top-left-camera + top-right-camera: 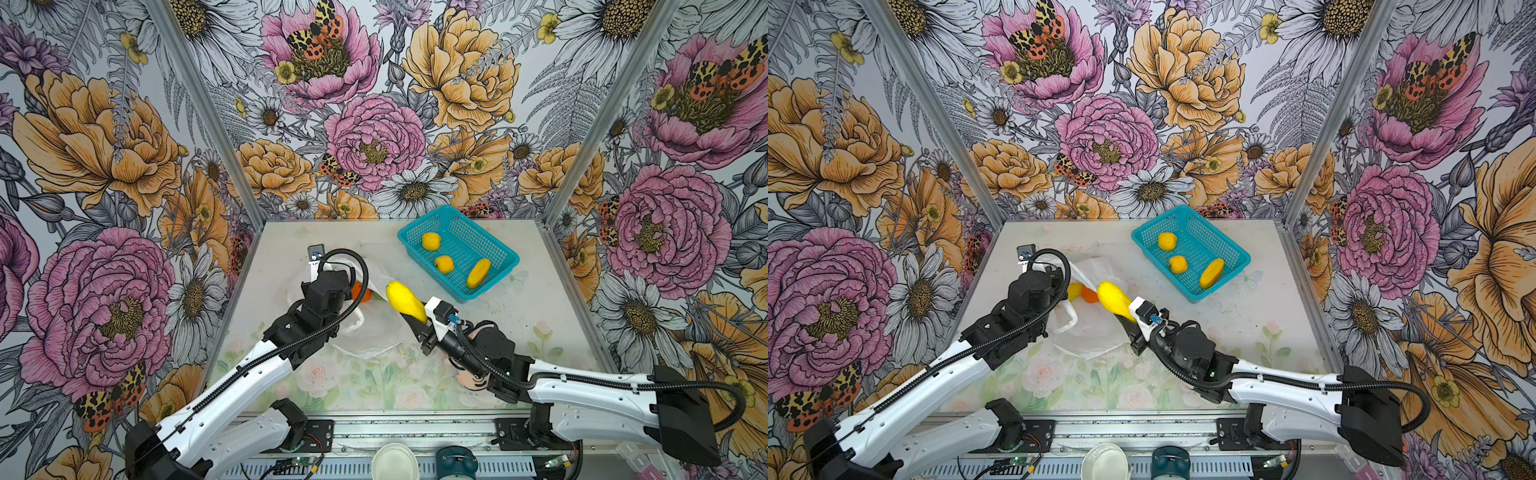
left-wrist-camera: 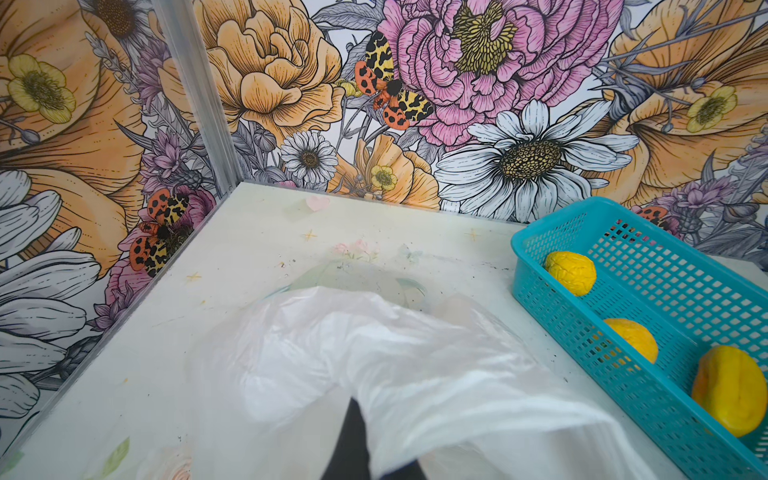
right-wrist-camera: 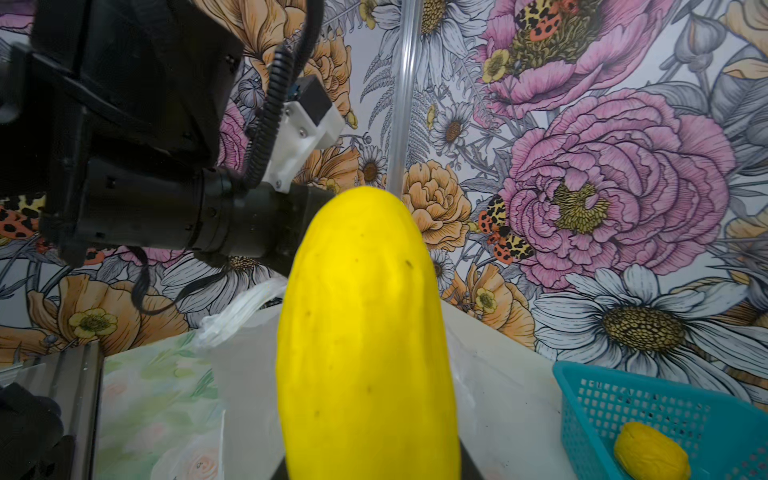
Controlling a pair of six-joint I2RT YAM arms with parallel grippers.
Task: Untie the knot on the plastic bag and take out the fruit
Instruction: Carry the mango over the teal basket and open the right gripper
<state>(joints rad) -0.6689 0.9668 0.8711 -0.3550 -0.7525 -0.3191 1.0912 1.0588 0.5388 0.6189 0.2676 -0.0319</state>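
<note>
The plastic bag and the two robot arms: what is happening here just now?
The left gripper is shut on the plastic bag and holds its edge up. The right gripper grips a long yellow fruit above the bag, not far from the teal basket, where three yellow fruits already lie. An orange fruit is still inside the bag.
</note>
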